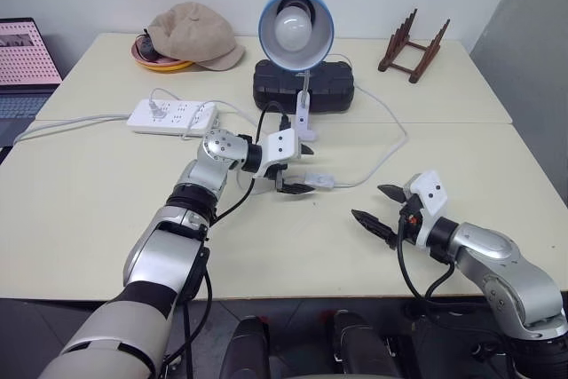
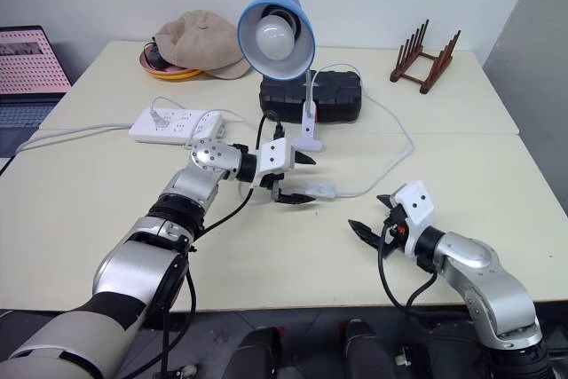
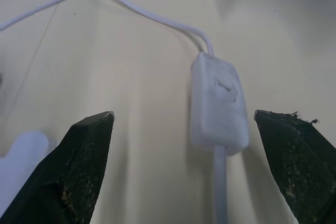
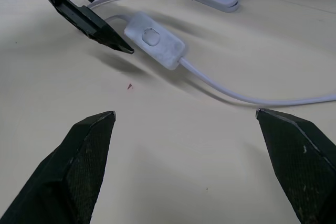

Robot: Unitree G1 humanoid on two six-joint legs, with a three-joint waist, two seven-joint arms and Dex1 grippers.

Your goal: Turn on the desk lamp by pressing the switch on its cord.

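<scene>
The desk lamp [image 1: 295, 28] stands at the middle back of the table, its blue shade and white bulb facing me and its white clip base [image 1: 305, 126] on the tabletop. The thin white cord [image 1: 390, 144] loops to the right and comes back to the switch [image 1: 319, 181], which lies flat on the table. My left gripper [image 1: 300, 169] is open at the switch, one finger on each side and not touching it; the switch [image 3: 219, 100] lies between the fingertips. My right gripper [image 1: 382, 209] is open, hovering to the right and nearer to me, pointing at the switch [image 4: 156, 40].
A white power strip [image 1: 171, 115] lies at the left with cables plugged in. Behind the lamp sits a black box [image 1: 302, 84]. A beige hat [image 1: 195, 35] over an orange bowl is at the back left, a wooden rack [image 1: 413, 46] at the back right, and a laptop [image 1: 22, 59] at the far left.
</scene>
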